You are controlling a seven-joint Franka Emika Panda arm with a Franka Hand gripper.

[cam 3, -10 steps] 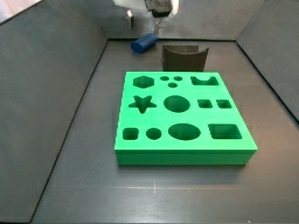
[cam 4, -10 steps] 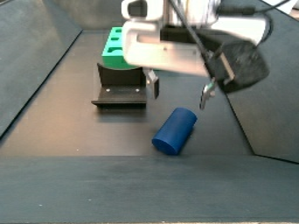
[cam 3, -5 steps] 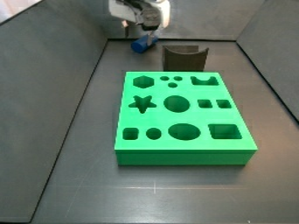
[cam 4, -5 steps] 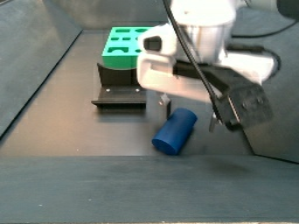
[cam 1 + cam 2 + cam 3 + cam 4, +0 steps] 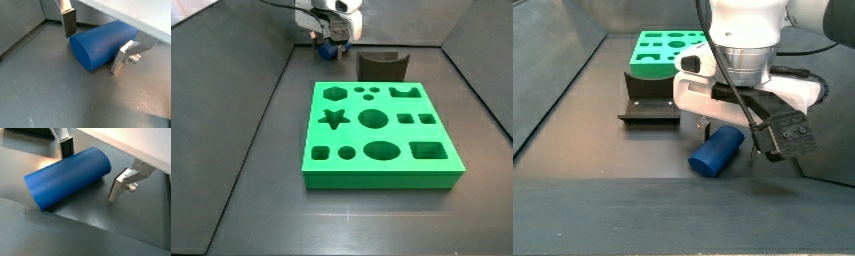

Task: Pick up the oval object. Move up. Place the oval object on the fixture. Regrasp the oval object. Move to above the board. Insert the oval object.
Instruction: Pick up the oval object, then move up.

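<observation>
The small smooth blue plastic oval object [image 5: 718,150] is lying on its side on the dark table [image 5: 607,210], near the dark grey-brown fixture [image 5: 651,102] and apart from the large bright green board [image 5: 381,133] with its shaped cut-outs. The hand [image 5: 93,41] is hanging low over the peg with its silver fingers [image 5: 122,183] spread open on either side of it, gripping nothing. In both wrist views, a gap is showing between only one of the pads and the blue body.
</observation>
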